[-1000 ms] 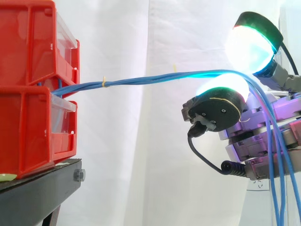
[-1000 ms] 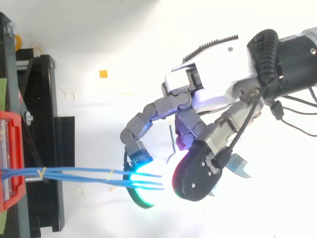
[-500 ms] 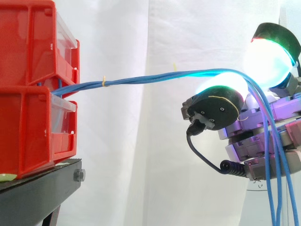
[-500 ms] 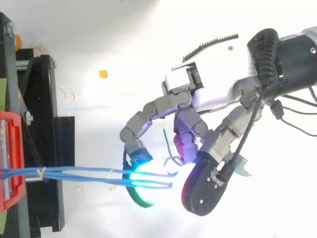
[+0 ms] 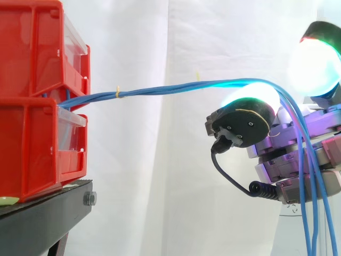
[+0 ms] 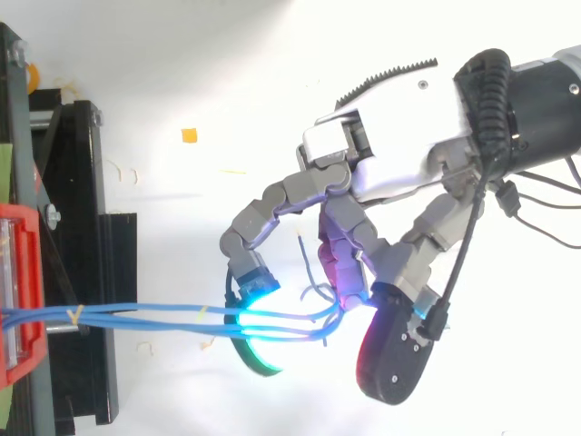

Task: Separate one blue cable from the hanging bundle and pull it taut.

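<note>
- My hand (image 6: 399, 136) comes in from the right, well apart from the red bins (image 5: 32, 96) and the black stand (image 5: 42, 218). Only open curtain (image 5: 160, 176) lies between us.
- The cables (image 5: 160, 89) leave the gap between the bins, run nearly level across that open room, bend over the edge of one glowing pad (image 5: 250, 93), then hang down past my fingers.
- One curled finger hooks the whole bundle. From above, the loose ends curl in beside another fingertip, though I cannot be sure it presses them.
- My thumb (image 6: 395, 359) stands clear of that pad.
- A second ago the thumb lay closed against the pad with the cables between. It has swung out and away, and the cables have stayed put.
</note>
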